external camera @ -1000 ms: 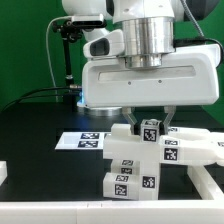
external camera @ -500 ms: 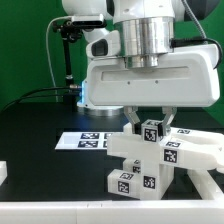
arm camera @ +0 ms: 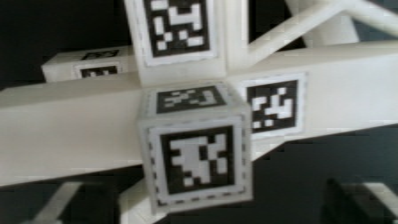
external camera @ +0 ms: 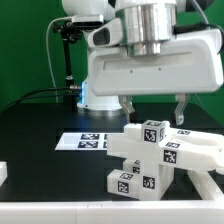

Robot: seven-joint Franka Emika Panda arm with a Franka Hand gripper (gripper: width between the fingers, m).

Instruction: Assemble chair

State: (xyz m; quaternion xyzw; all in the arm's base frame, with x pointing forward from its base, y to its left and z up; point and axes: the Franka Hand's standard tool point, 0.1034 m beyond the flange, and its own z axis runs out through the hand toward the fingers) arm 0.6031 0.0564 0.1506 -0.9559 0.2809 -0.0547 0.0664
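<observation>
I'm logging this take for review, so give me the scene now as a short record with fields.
arm: above the chair, not touching it
gripper: open, fingers apart and empty
chair: partly built white tagged pieces, standing on the black table
top post: upright, tags on its faces
marker board: flat on table behind the chair
backdrop: green

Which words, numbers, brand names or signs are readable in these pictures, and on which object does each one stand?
No readable text: no words, numbers or brand names in either view.
The chair parts: black-and-white square tags only, patterns without letters.
The marker board: the same kind of square tags, no writing.
The robot arm and gripper: no legible label; any marking is too small or blurred to tell.
</observation>
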